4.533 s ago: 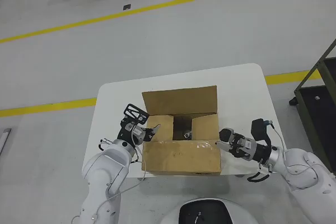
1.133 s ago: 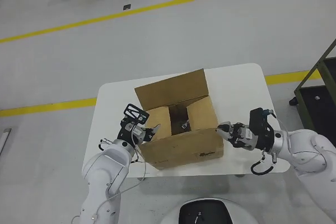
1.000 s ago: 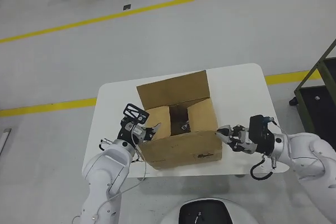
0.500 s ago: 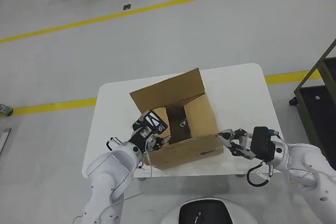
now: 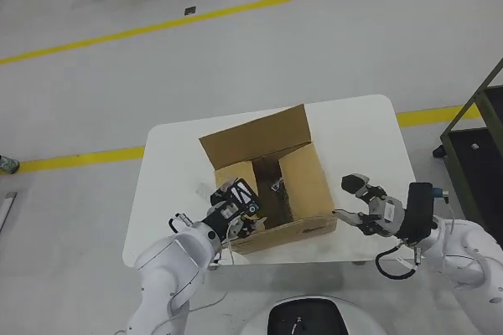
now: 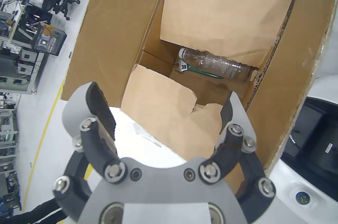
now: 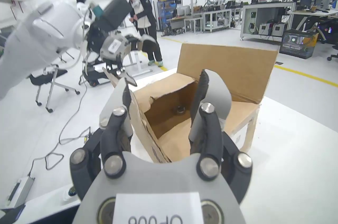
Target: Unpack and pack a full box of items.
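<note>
Box (image 5: 268,188) sits open and skewed on the white tabletop (image 5: 176,167). It looks light, with stiff corrugated walls and floppy flaps, one torn, so take a wall rim. On the box floor a clear bottle (image 6: 214,65) lies beside a wrench (image 6: 184,68). The bottle is probably slick and crushable, so grip mid-body. Left gripper (image 6: 163,103) is spread wide and empty over the box's left front corner. Right gripper (image 7: 165,85) is spread wide and empty beside the box's right wall. The smooth tabletop means the box may slide. Workshop benches (image 7: 264,13) stand beyond the box.

Item one: white label (image 7: 155,208) on my right pincer (image 7: 165,82), print upside down and cut by the edge. Item two: small label (image 7: 114,45) on my left pincer (image 6: 161,99), unreadable. Item three: dark print (image 5: 315,224) on the box (image 5: 260,138), too small to read.
</note>
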`<state>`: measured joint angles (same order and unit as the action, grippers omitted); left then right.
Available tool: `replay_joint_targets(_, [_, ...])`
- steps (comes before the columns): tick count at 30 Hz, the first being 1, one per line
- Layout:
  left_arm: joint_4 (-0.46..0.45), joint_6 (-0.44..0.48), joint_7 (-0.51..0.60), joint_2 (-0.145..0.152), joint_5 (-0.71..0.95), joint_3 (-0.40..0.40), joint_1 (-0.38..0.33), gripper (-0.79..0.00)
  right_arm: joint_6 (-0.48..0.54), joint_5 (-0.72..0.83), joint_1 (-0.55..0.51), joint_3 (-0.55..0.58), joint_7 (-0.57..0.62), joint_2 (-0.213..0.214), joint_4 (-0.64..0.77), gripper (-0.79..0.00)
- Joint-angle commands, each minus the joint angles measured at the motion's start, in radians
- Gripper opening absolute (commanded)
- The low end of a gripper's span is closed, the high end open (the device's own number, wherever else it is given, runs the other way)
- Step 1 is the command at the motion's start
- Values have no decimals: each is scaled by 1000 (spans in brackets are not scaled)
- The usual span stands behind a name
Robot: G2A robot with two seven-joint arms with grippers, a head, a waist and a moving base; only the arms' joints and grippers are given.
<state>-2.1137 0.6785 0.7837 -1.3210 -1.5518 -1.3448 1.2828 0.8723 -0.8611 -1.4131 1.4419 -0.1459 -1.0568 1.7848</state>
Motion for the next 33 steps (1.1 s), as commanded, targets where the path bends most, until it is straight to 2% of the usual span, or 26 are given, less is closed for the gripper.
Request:
replay_joint_targets(1, [-13,26,12,4,6,3,-5,0,3,119,-8,11,32,2,12,0])
replay_joint_targets(2, [-15,34,9,5,1,2,-4,0,-7,147,-7,17,63,5,19,-25])
replay_joint_targets(3, [-16,35,4,7,4,2,-2,0,-15,182,-5,18,88,6,29,-203])
replay_joint_targets(4, [-13,37,1,8,14,2,3,0,-23,212,-1,16,114,7,33,-468])
replay_joint_targets(5, [-12,38,3,9,24,1,5,0,-38,232,5,12,145,7,33,-523])
replay_joint_targets(8, [-19,57,17,14,32,2,11,0,-95,270,30,-16,207,5,18,-785])
replay_joint_targets(15, [-39,55,26,23,39,0,30,0,-147,249,90,-119,299,-6,-60,-785])
replay_joint_targets(26, [-27,-31,30,34,26,-36,23,0,5,165,94,-181,374,-3,-110,-785])
replay_joint_targets(33, [-8,-68,23,39,26,-32,7,0,11,53,93,-192,348,-4,-121,-785])
